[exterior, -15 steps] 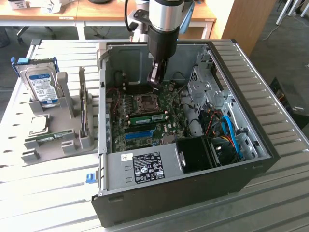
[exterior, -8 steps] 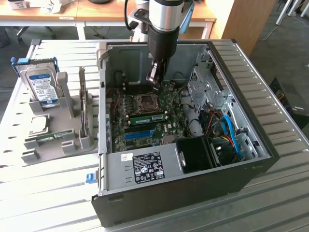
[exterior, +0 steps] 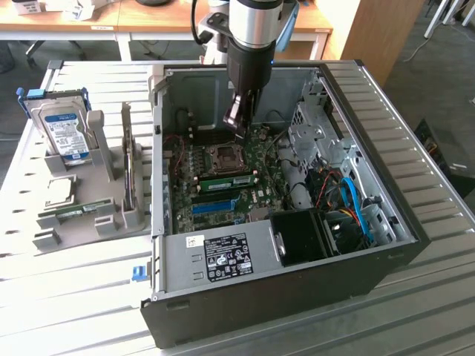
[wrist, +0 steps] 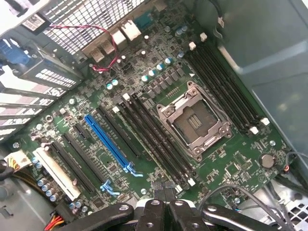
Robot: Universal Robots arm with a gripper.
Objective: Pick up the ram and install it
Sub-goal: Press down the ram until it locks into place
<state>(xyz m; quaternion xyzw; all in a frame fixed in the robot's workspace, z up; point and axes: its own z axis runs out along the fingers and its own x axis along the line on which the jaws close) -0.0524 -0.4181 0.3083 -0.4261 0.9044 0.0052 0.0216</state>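
Note:
A green ram stick (exterior: pixel 226 180) stands on edge in a motherboard slot just in front of the CPU socket (exterior: pixel 223 156) inside the open PC case. A similar green stick (exterior: pixel 74 213) lies in the grey holder at the exterior view's left. My gripper (exterior: pixel 239 133) hangs inside the case, above the board behind the socket and apart from the seated stick. Its fingers (wrist: pixel 159 188) are shut with nothing between them. In the wrist view the empty CPU socket (wrist: pixel 195 122) lies between rows of black memory slots (wrist: pixel 154 139).
The case walls (exterior: pixel 159 148) enclose the board. A drive cage (exterior: pixel 315 137) and cables (exterior: pixel 349 200) fill the exterior view's right side, with a black fan shroud (exterior: pixel 300 237) in front. The grey holder (exterior: pixel 122 208) carries a hard drive (exterior: pixel 63 133) and a CPU (exterior: pixel 59 190). A blue expansion slot (wrist: pixel 108 142) lies beside the memory slots.

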